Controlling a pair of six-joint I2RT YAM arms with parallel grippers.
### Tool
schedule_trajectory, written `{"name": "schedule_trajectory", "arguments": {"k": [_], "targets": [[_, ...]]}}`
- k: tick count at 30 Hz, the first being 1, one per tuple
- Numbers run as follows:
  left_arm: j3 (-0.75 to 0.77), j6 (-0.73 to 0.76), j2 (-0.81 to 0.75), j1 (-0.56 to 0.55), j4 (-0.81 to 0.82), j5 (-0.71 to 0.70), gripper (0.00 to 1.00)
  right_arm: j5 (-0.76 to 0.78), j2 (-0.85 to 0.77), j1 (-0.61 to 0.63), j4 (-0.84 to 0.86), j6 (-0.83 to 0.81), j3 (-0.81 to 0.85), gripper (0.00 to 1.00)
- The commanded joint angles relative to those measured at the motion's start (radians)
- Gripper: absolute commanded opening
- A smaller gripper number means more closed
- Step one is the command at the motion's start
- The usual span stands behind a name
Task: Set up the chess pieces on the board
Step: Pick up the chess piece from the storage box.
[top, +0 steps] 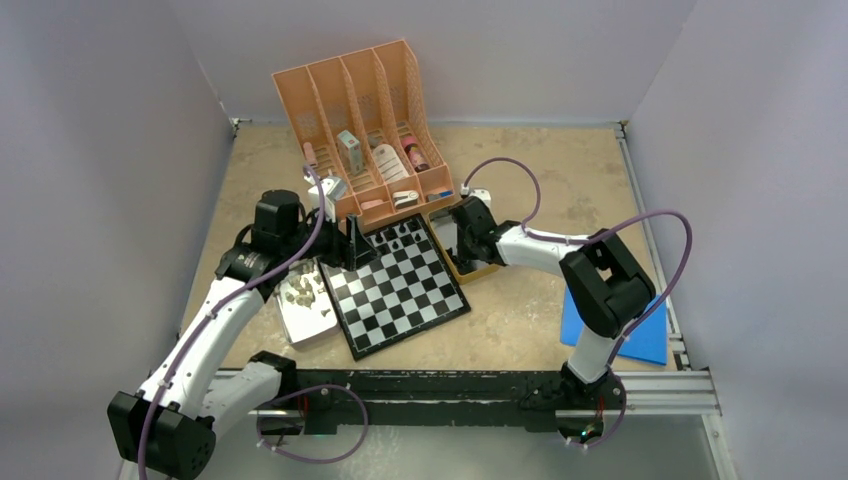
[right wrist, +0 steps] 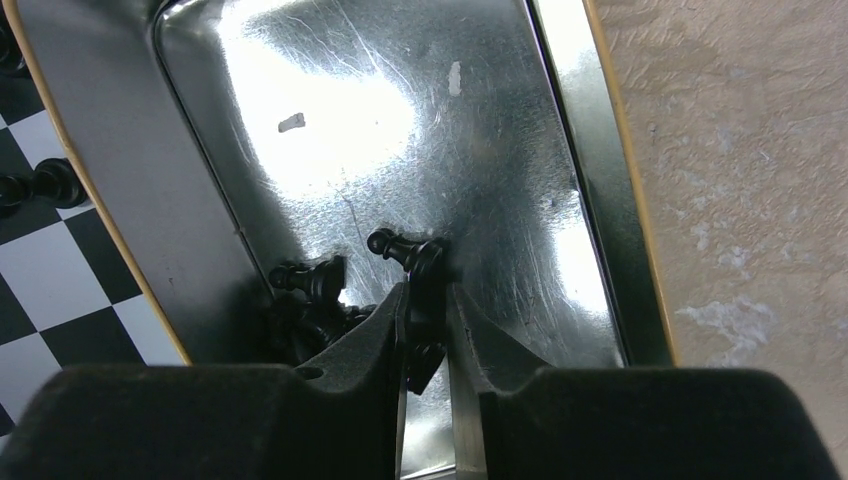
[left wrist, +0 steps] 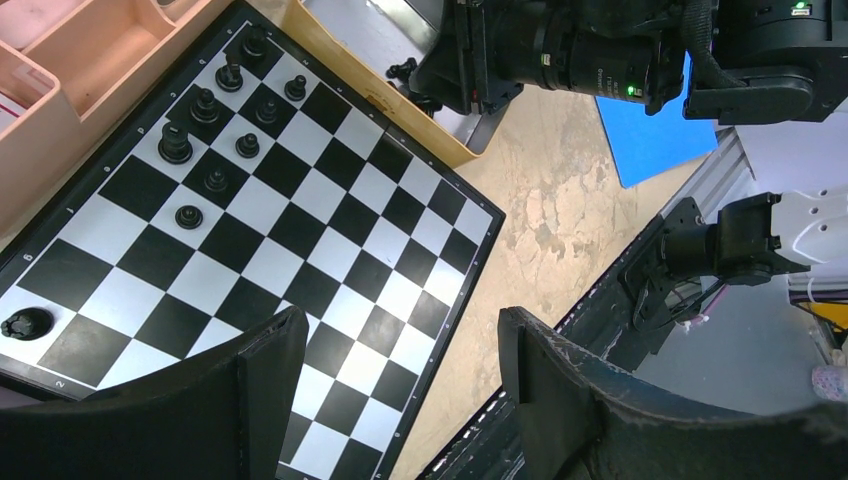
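Risk: right end effector (right wrist: 425, 310) clamped on slanted black chess piece (right wrist: 405, 250) in metal tray (right wrist: 330, 100), may pivot out; left end effector (left wrist: 400, 360) apart.

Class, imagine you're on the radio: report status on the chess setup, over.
Left claw open over board. Right claw shut on black piece in metal tray. Some black pieces already on board. Spare pieces crowd the grip.

The board (top: 398, 285) lies flat and askew on the surface. Black pieces (left wrist: 215, 105) stand upright at its far corner, and a lone piece (left wrist: 25, 324) sits on an edge square. My right fingers (right wrist: 372, 340) pinch another black piece (right wrist: 418, 270) in the metal tray (right wrist: 480, 150). Beige pieces (top: 300, 290) lie left of the board.
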Motion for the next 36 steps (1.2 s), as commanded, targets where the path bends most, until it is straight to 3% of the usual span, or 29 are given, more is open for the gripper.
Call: {"name": "schedule_trajectory", "arguments": {"k": [1, 6, 10, 14, 25, 36], "targets": [[0.000, 0.019, -0.005, -0.003, 0.027, -0.001, 0.70, 0.009, -0.017, -0.003, 0.010, 0.024, -0.014, 0.21], [-0.001, 0.017, -0.001, -0.003, 0.029, 0.002, 0.70, 0.027, -0.046, -0.003, 0.021, 0.022, -0.021, 0.20], [-0.001, 0.017, 0.001, -0.003, 0.031, 0.005, 0.70, 0.006, -0.062, -0.003, 0.067, -0.036, -0.012, 0.36], [0.000, 0.016, 0.007, -0.003, 0.031, 0.011, 0.70, -0.016, -0.037, -0.003, 0.043, -0.068, 0.022, 0.40], [0.000, 0.017, 0.016, -0.003, 0.032, 0.023, 0.70, -0.003, 0.039, -0.003, 0.046, -0.136, 0.045, 0.29], [-0.002, 0.016, 0.021, -0.003, 0.031, 0.020, 0.70, 0.002, 0.011, -0.003, 0.043, -0.134, 0.022, 0.19]]}}
